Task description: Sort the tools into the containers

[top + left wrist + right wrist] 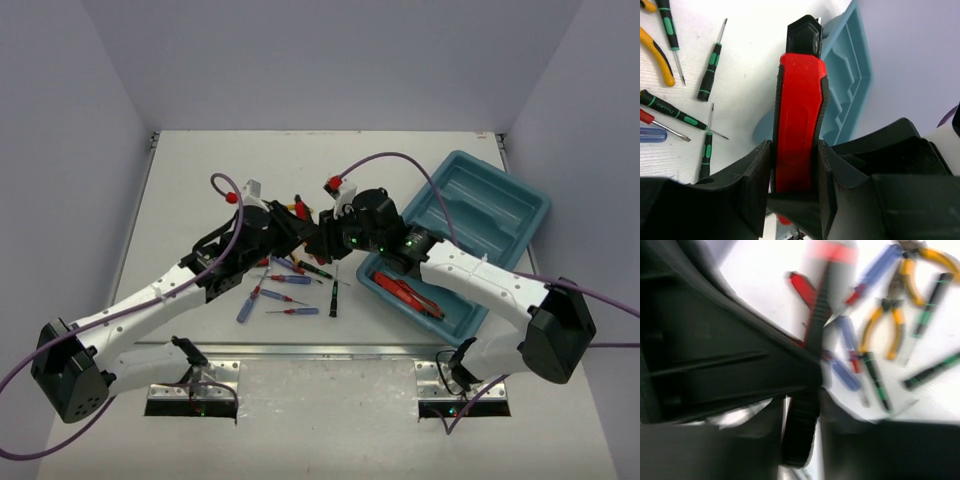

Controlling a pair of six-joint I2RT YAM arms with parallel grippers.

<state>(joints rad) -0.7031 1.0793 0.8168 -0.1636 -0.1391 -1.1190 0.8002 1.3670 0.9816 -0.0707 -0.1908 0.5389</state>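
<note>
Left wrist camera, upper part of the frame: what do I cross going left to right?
yellow-handled pliers → black-green screwdriver → red-handled tool, gripped in the left end effector → teal tray

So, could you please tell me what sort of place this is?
Probably a robotics test cell: a white table boxed in by plain walls, a left arm and right arm bolted at its near edge, and hand tools scattered beside a teal tray.

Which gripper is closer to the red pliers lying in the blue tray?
Right, narrowly. The right gripper is beyond and left of the red pliers in the tray; the left gripper faces it from farther left.
</note>
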